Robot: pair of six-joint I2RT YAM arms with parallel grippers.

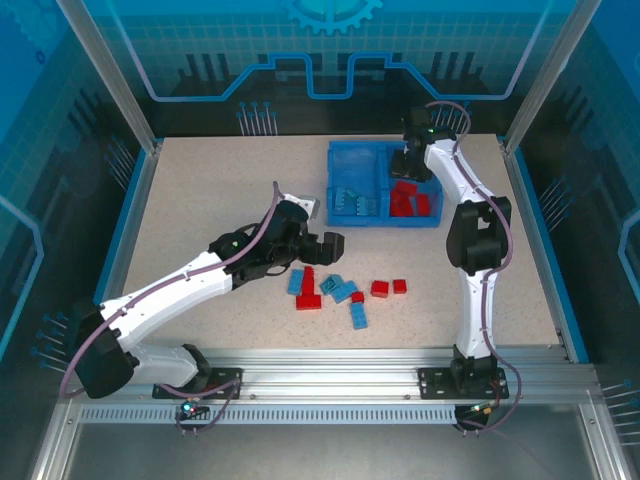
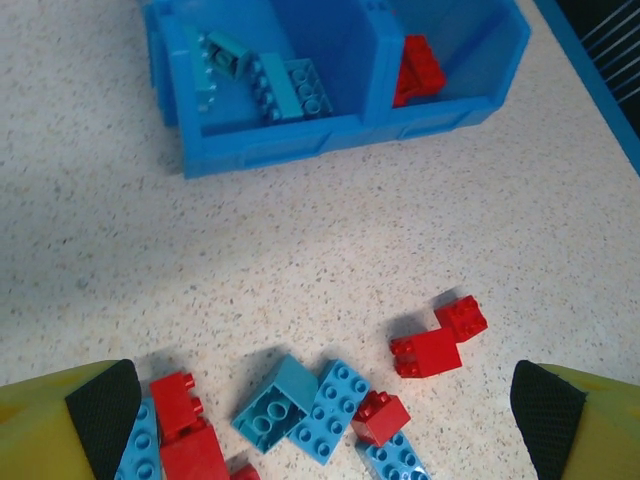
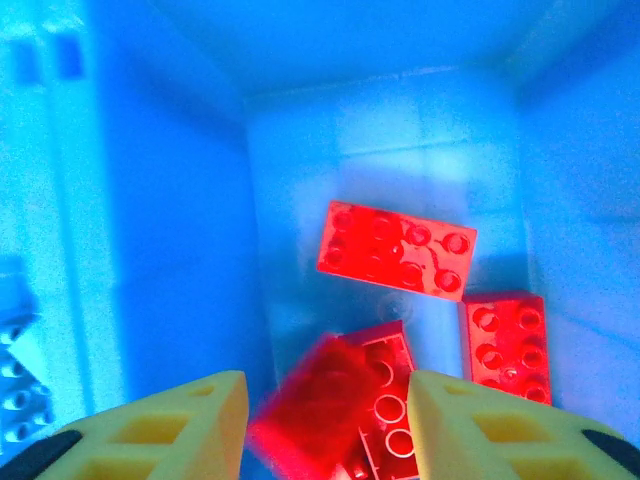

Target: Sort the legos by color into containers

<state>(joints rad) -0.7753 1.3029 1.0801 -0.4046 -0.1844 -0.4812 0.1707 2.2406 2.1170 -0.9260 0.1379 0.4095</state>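
My right gripper (image 1: pixel 408 166) hangs over the right compartment of the blue bin (image 1: pixel 385 219). Its jaws stand apart, and a blurred red lego (image 3: pixel 312 402) sits loose between them, above other red legos (image 3: pixel 396 249) on the compartment floor. The left compartment holds light blue legos (image 1: pixel 352 201). My left gripper (image 1: pixel 320 250) is wide open over the loose pile (image 1: pixel 335 290) on the table. Below the left gripper (image 2: pixel 325 415) lie a light blue lego (image 2: pixel 272 408) on its side, a red lego (image 2: pixel 428 353) and several more.
The bin's central divider (image 3: pixel 170 250) stands just left of my right fingers. Stray red legos (image 1: pixel 389 288) lie right of the pile. Raised blue rails (image 1: pixel 548 250) border the speckled table.
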